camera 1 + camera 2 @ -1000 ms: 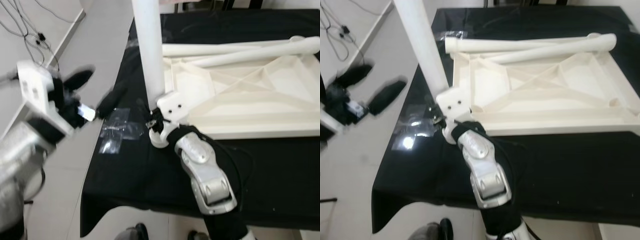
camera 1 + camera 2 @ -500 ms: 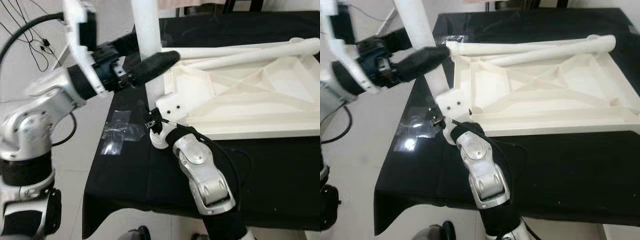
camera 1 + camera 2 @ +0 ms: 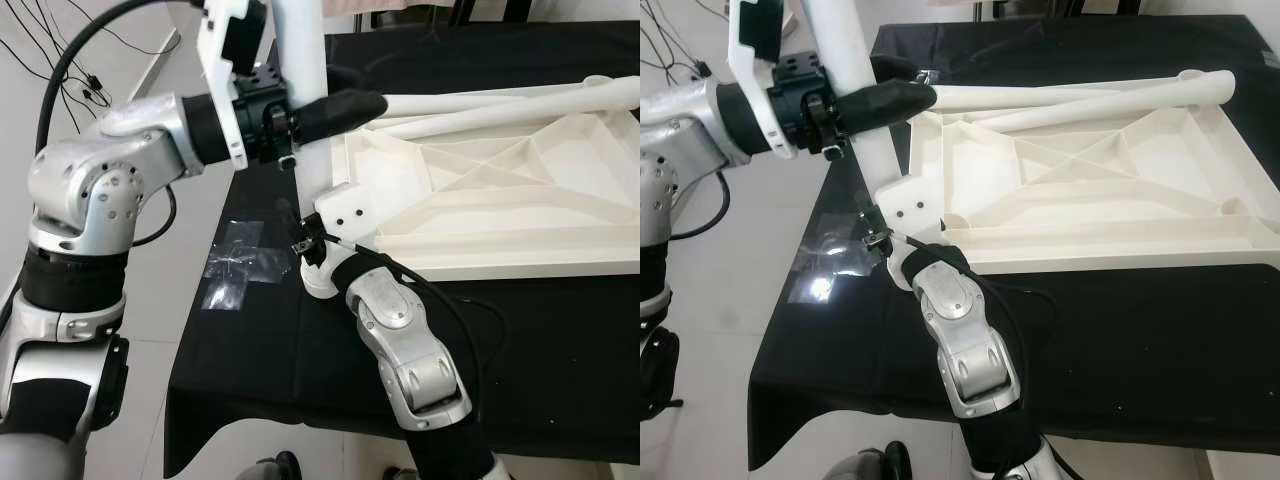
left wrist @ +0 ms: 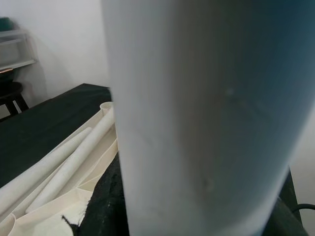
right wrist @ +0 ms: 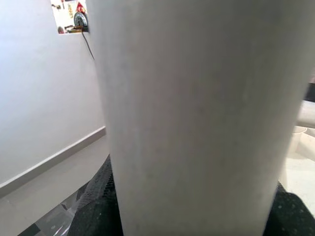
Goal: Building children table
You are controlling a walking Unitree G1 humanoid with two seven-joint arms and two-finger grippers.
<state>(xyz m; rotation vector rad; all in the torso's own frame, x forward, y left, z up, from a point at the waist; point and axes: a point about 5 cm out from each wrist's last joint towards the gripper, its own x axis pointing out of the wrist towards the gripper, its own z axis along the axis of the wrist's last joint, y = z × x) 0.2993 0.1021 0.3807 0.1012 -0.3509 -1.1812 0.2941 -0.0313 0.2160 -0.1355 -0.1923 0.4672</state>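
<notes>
Left eye view: the left gripper (image 3: 325, 105) is clamped across an upright white table leg (image 3: 303, 90), one black finger (image 3: 340, 104) lying over its front, the other hidden behind. Below that grip, the leg stands in the corner socket (image 3: 345, 215) of an overturned white tabletop (image 3: 500, 200). The right gripper (image 3: 318, 250) is at the foot of the same leg, just above its lower end; whether its fingers are apart or together cannot be told. The corner sits near the left edge of a black-covered table (image 3: 560, 340); left of the left gripper lies open pale floor (image 3: 150, 330). A patch of clear tape (image 3: 235, 262) lies on the cloth beside the right gripper.

Right eye view: beyond the left gripper's finger, two loose white table legs (image 3: 1080, 95) lie across the far rim of the tabletop, close behind the upright leg. Right of the right gripper, the ribbed underside spreads wide, with bare black cloth toward the near edge. Cables (image 3: 660, 40) trail on the floor at far left.

Left wrist view: the upright leg stands right against the lens; past it the loose legs (image 4: 59, 162) rest on the overturned tabletop, before a white wall (image 4: 64, 44).

Right wrist view: the leg (image 5: 197, 118) looms close; beside it runs a white wall with a baseboard (image 5: 49, 160) and grey floor.
</notes>
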